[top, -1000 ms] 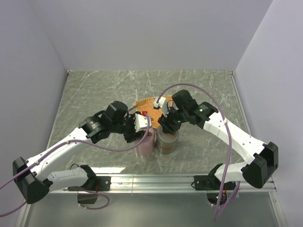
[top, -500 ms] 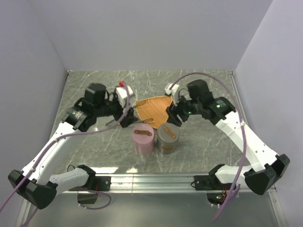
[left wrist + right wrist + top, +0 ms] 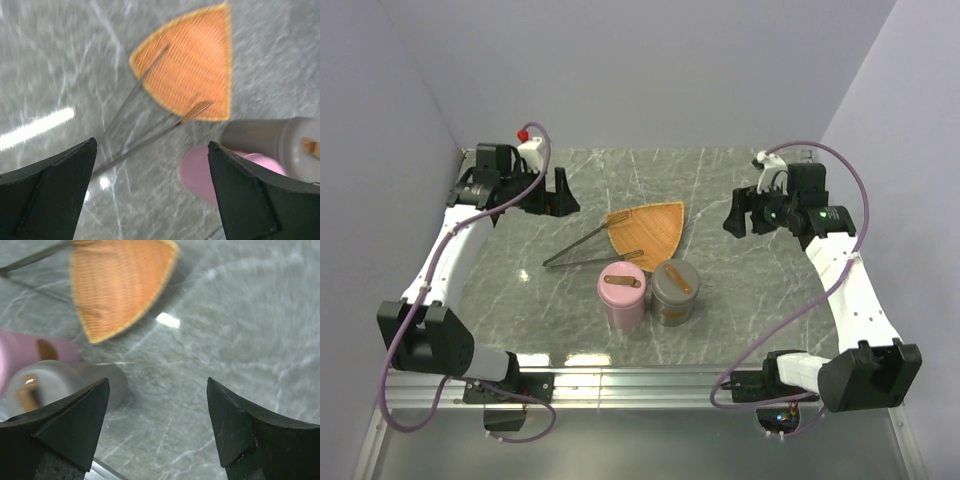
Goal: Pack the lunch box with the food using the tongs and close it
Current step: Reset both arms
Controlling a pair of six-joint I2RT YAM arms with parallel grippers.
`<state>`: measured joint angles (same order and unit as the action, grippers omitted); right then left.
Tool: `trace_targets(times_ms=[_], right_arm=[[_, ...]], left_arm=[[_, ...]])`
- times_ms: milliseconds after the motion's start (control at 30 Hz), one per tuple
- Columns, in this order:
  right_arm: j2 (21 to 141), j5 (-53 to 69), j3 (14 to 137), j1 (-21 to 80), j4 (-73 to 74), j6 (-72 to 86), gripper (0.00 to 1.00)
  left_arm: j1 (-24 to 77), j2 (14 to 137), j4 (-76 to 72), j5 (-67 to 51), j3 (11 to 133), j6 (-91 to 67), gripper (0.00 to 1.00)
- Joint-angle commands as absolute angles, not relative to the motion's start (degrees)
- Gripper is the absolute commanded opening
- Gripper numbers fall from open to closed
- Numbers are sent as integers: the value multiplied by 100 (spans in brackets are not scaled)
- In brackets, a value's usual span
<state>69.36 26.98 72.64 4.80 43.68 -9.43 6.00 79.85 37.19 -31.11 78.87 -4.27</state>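
The lunch box stands as two lidded round containers, one pink [image 3: 622,294] [image 3: 210,172] and one grey [image 3: 673,291] [image 3: 65,382], each with a brown handle on top. The thin dark tongs [image 3: 590,247] [image 3: 145,135] lie on the table with their tips over the left edge of the orange plate [image 3: 648,231] [image 3: 192,70] [image 3: 117,285]. No food shows on the plate or anywhere else. My left gripper [image 3: 558,192] [image 3: 152,145] hangs open at the back left, holding nothing. My right gripper [image 3: 738,213] [image 3: 157,382] hangs open at the right, also holding nothing.
The grey marble table [image 3: 750,290] is walled at the left, back and right. A metal rail [image 3: 640,380] runs along the near edge by the arm bases. Purple cables [image 3: 860,190] loop off both arms.
Both arms have drawn back from above the containers, the left to the back left and the right to the right side. Both grippers have opened wider.
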Motion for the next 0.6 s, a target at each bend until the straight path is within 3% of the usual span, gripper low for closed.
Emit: trace_targets(times_ms=[0,233,567], right_arm=[[6917,2321,6586,264,3737,-194,86],[6855,1583,5477,237,2848,-184,86],[7084,1617,5291,211,2751,-308,87]], left_arm=[[563,8086,3631,-2708,7463,-616,99],[483,8191,3051,-1899,6584,-448,99],[457,8130,2865,-1626,6310,-352,100]])
